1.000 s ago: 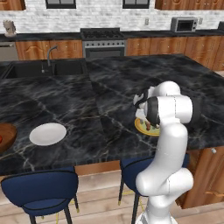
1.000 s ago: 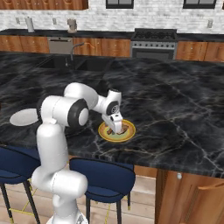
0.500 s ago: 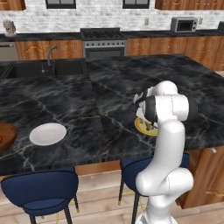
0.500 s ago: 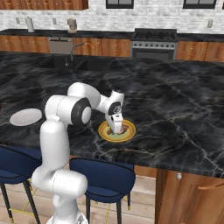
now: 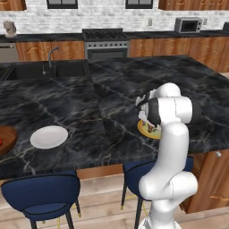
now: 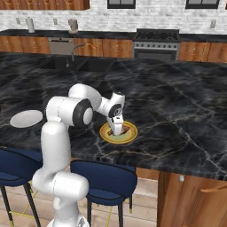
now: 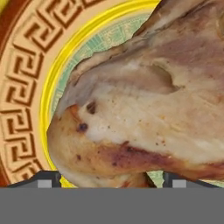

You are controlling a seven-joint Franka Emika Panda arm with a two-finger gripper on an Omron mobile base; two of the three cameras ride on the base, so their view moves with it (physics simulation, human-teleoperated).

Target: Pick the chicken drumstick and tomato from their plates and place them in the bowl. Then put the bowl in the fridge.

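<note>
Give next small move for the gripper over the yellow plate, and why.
Probably close the fingers. The gripper is down on the yellow plate with the darker rim, and the golden-brown chicken drumstick lies close ahead, between the two spread fingertips.

- I see chicken drumstick [image 7: 144,105]: golden-brown, pale patches
- yellow plate [image 7: 26,87]: brown rim with key pattern, green centre
- white plate [image 5: 49,137]: plain
- tabletop [image 6: 177,111]: black marble, pale veins

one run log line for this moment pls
stage: reaching for drumstick | gripper: down over drumstick on yellow plate, grip unclear | white plate: bare | bowl: at counter's left edge
</note>
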